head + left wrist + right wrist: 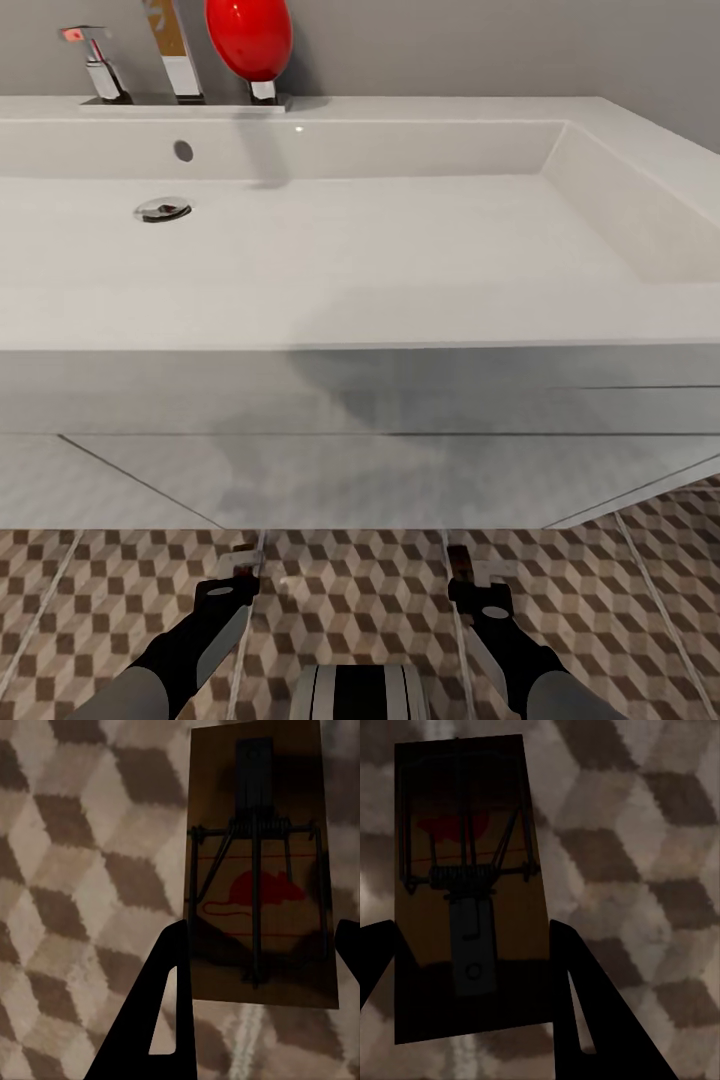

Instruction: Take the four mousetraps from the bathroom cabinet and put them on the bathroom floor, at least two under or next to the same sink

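In the head view the wide white bathroom sink (330, 300) on its white wall-hung unit (300, 470) spans the frame, with the cube-patterned bathroom floor (350, 600) below. Low over those tiles, just in front of the unit, my left gripper (240, 582) is shut on a brown wooden mousetrap (243, 560). My right gripper (470, 585) is shut on a second mousetrap (459, 562). The left wrist view has its mousetrap (259, 870), printed with a red mouse, between dark fingers (169, 1005) above the floor (82, 870). In the right wrist view the other mousetrap (469, 885) sits between fingers (585, 1005). The cabinet is in view.
A chrome tap (100, 70) and a red rounded object (250, 38) stand on the sink's back ledge against a grey wall. A drain (162, 209) lies in the basin. My own base (360, 692) shows at the bottom edge between the arms.
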Tool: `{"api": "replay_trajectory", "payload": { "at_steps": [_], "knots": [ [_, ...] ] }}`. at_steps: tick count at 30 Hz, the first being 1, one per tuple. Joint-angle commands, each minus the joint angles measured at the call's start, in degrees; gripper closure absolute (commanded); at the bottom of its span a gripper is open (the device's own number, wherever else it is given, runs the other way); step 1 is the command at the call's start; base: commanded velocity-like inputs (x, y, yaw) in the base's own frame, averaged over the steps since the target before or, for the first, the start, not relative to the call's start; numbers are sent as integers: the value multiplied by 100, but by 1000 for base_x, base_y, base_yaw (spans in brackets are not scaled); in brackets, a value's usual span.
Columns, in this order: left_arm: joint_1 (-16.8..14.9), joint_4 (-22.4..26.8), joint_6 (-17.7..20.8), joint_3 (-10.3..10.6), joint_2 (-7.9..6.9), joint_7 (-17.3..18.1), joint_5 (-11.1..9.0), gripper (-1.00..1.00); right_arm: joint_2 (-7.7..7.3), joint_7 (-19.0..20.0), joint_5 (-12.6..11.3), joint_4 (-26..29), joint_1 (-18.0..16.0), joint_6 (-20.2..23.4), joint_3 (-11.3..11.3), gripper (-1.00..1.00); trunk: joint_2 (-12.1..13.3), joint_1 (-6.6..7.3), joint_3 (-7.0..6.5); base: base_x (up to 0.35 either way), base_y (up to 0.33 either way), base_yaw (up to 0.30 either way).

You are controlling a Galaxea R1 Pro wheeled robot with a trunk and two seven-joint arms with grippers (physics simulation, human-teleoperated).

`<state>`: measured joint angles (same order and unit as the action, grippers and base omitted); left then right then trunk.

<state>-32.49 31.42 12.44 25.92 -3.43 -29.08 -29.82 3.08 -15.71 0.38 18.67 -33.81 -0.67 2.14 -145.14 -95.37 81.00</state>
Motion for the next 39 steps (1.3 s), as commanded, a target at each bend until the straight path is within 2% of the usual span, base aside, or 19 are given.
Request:
{"api": "replay_trajectory", "payload": {
  "at_steps": [1,39],
  "knots": [
    [-3,13,30,47,-9,-51,-31,100,0,-31,-10,-4,-3,-12,23,100,-1,1,4,17,0,0],
    [-3,17,22,45,-9,-52,-33,100,8,7,6,-4,-3,-12,23,100,-1,1,4,59,0,0]
  ]
}}
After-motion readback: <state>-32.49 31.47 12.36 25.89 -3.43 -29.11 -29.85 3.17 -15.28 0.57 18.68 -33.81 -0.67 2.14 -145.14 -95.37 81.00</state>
